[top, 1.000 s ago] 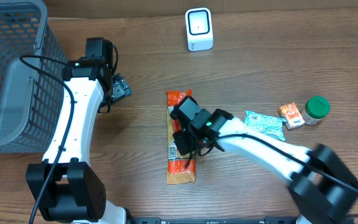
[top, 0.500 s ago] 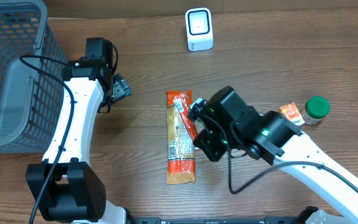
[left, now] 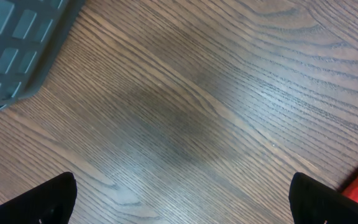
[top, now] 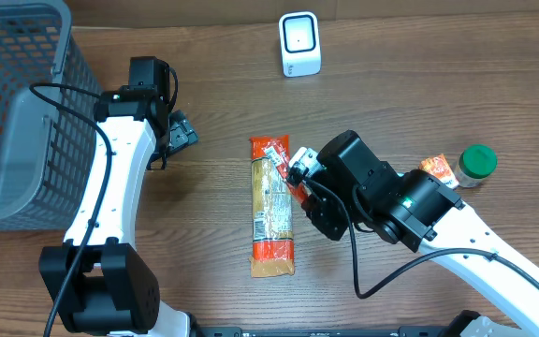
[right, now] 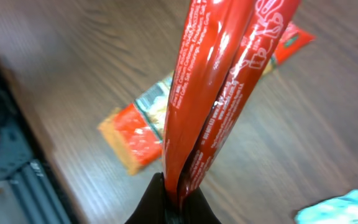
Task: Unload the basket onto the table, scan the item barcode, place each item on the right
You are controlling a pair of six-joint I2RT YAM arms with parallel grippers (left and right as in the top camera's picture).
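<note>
Right fingers [right: 154, 205]: pinching end of red sachet [right: 222, 81], length running outward.
Barcode scanner [top: 299, 44]: further up tabletop [top: 438, 75], well apart.
Left fingers [left: 42, 202]: spread wide, empty, near basket [top: 7, 112].

basket [top: 17, 112] left, scanner [top: 299, 44] rear (bare table [top: 204, 56] between)

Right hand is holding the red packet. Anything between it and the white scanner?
Nothing visible: only bare table lies between the red packet in the right hand and the scanner.
</note>
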